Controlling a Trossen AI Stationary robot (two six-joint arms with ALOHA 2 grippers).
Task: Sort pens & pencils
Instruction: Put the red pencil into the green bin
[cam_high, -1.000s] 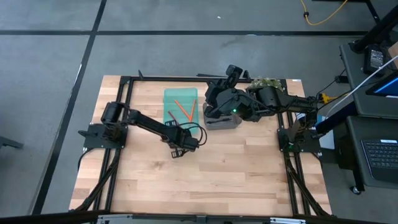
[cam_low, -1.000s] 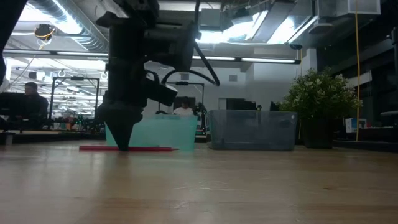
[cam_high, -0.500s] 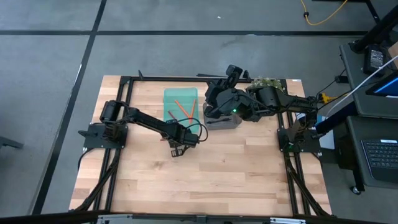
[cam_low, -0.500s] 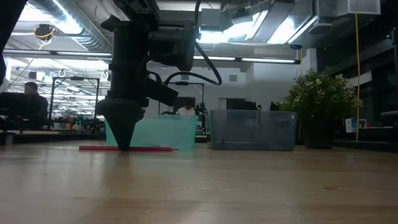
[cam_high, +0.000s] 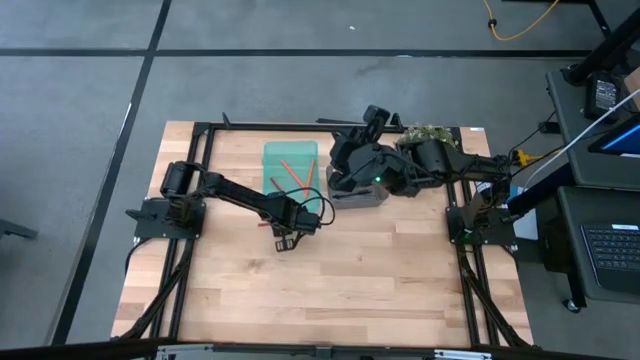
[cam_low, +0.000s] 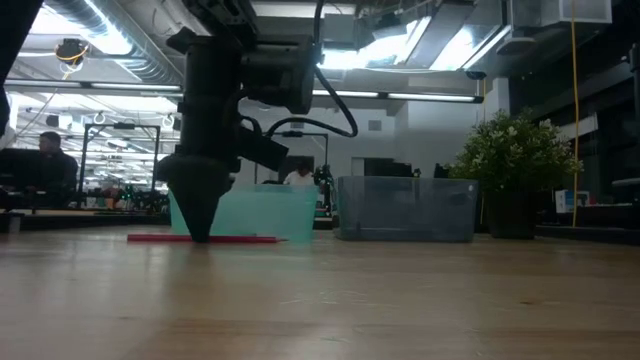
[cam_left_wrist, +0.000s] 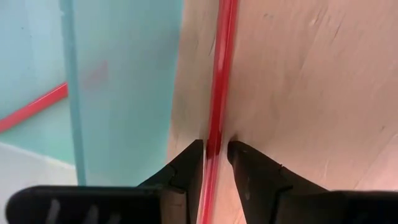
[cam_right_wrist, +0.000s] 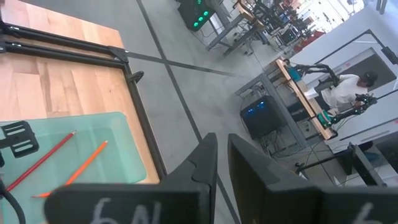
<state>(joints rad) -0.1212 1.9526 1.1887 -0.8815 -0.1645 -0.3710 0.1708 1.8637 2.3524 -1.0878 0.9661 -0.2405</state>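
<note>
A red pencil (cam_low: 240, 239) lies flat on the wooden table just in front of the green bin (cam_high: 290, 168). My left gripper (cam_left_wrist: 215, 149) points straight down and is open around the pencil; the low view shows the gripper (cam_low: 198, 236) with its tips at the table top. Inside the green bin lie two orange pencils (cam_right_wrist: 87, 158) and a red one (cam_right_wrist: 37, 162). My right gripper (cam_right_wrist: 222, 149) hangs high over the grey bin (cam_low: 405, 208), part open and holding nothing. The pens are out of view. My left gripper straddles the red pencil's shaft (cam_left_wrist: 214, 134) with its two open fingertips, about midway along its length. The fingers come from above, pointing down, and lie across the pencil. The pencil rests flat on the table along its whole length.
The green bin's near wall (cam_left_wrist: 118, 93) stands close beside the pencil on the table. The grey bin (cam_high: 358, 192) sits to the green bin's right, under my right arm. A potted plant (cam_low: 515, 160) stands at the far right. Bare wood lies toward the near edge.
My left gripper has turned and tipped a little over the red pencil without leaving its place. The pencil has stayed flat on the table.
</note>
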